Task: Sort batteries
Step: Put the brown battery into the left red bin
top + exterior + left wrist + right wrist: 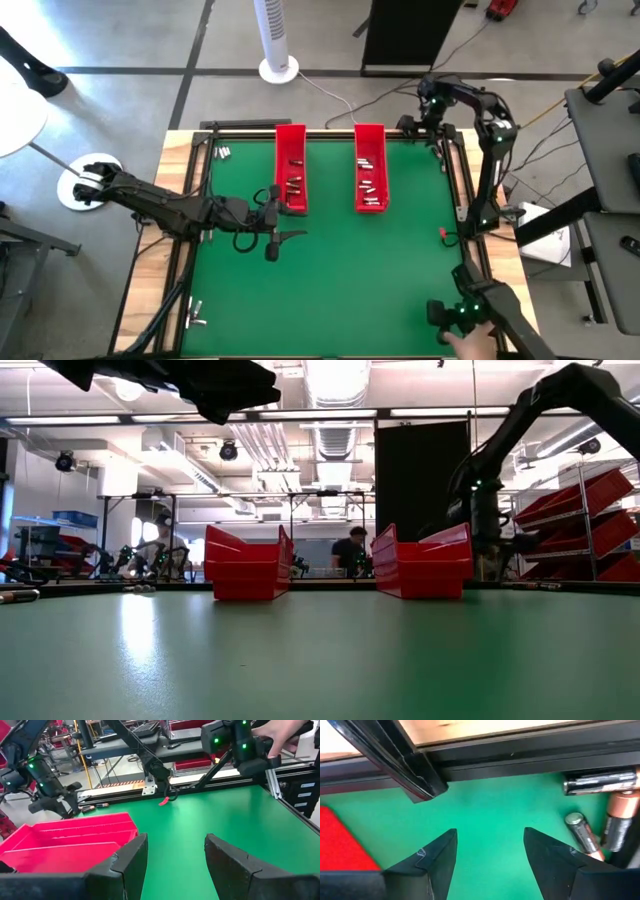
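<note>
Status, L to R, all relative to the left red tray (291, 168): a few loose batteries (222, 152) sit well off its outer side near the far-left table corner, another small bunch (196, 318) near the near-left corner. Tray itself already has several cells in it; right red tray (369, 167) beside it also has several. More loose batts (600, 815) far-right corner, past the right tray, against the frame rail. So partly done imo: both trays loaded, at least three loose piles left. My left gripper (272, 222) hangs just at the near end of the left tray, fingers (131, 862) apart, nothing between them, not touching anything I can see. My right gripper (490, 852) is over at the far-right corner, low over the mat, jaws apart and empty, cells lying just beside one finger, not yet between. A person's hand (277, 734) rests on another arm's gripper end at the near-right corner.
</note>
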### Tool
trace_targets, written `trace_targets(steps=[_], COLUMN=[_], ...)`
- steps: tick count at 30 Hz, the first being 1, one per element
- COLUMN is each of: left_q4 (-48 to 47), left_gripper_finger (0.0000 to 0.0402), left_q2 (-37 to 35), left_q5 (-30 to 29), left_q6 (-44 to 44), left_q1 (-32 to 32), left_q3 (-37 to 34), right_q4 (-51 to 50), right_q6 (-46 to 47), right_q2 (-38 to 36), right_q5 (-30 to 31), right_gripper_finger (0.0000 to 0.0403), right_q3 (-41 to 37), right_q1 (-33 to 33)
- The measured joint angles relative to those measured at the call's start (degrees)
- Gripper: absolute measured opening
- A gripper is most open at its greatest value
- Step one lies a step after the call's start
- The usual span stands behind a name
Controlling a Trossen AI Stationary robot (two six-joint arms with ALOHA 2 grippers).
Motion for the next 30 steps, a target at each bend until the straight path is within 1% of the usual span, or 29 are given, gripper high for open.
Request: trace_targets(steps=[3, 7, 10, 13, 15, 16, 18, 20, 22, 24, 25, 30], left_q4=[0.0, -0.5, -0.6, -0.6, -0.6, -0.7, -0.7, -0.8, -0.9, -0.8, -0.8, 0.0], left_gripper_finger=[0.0176, 0.0176, 0.0176, 0.0176, 0.0176, 0.0176, 0.0176, 0.0176, 0.0176, 0.0176, 0.0176, 0.0176], left_q2=[0.0, 0.0, 0.0, 0.0, 0.0, 0.0, 0.0, 0.0, 0.0, 0.0, 0.0, 0.1], left_q5=[0.0, 0.0, 0.0, 0.0, 0.0, 0.0, -0.6, -0.8, -0.8, -0.8, -0.8, -0.8], left_q6=[0.0, 0.2, 0.2, 0.2, 0.2, 0.2, 0.2, 0.2, 0.4, 0.5, 0.5, 0.9], left_q1=[0.2, 0.4, 0.7, 1.0, 1.2, 1.2, 1.3, 1.5, 1.8, 2.3, 2.6, 4.5], left_q3=[0.0, -0.1, -0.2, -0.2, -0.5, -0.6, -0.7, -0.9, -0.9, -0.9, -0.9, -0.9], right_q4=[0.2, 0.3, 4.0, 8.9, 10.3, 10.1, 7.0, 0.8, -4.6, -7.2, -8.0, -11.1], right_q6=[0.0, -3.1, -3.9, -4.8, -8.3, -10.7, -14.7, -18.2, -21.5, -24.1, -25.2, -30.4], right_q2=[0.1, -2.1, -4.1, -5.0, -4.8, -4.5, -3.4, -1.8, -0.4, -0.2, -0.2, 0.2], right_q5=[-3.0, -7.5, -7.5, -2.7, 0.2, 0.5, 0.5, 0.6, 3.4, 7.9, 8.9, 9.5], right_gripper_finger=[0.0227, 0.0235, 0.024, 0.0242, 0.0239, 0.0237, 0.0231, 0.0225, 0.0219, 0.0214, 0.0212, 0.0205], right_q3=[0.3, 1.3, 3.8, 7.7, 10.5, 11.9, 15.0, 18.6, 21.1, 21.8, 22.0, 19.8], right_q1=[-0.4, 0.5, 0.9, -0.1, -0.9, -1.3, -1.8, -1.9, -1.9, -1.4, -1.2, -0.3])
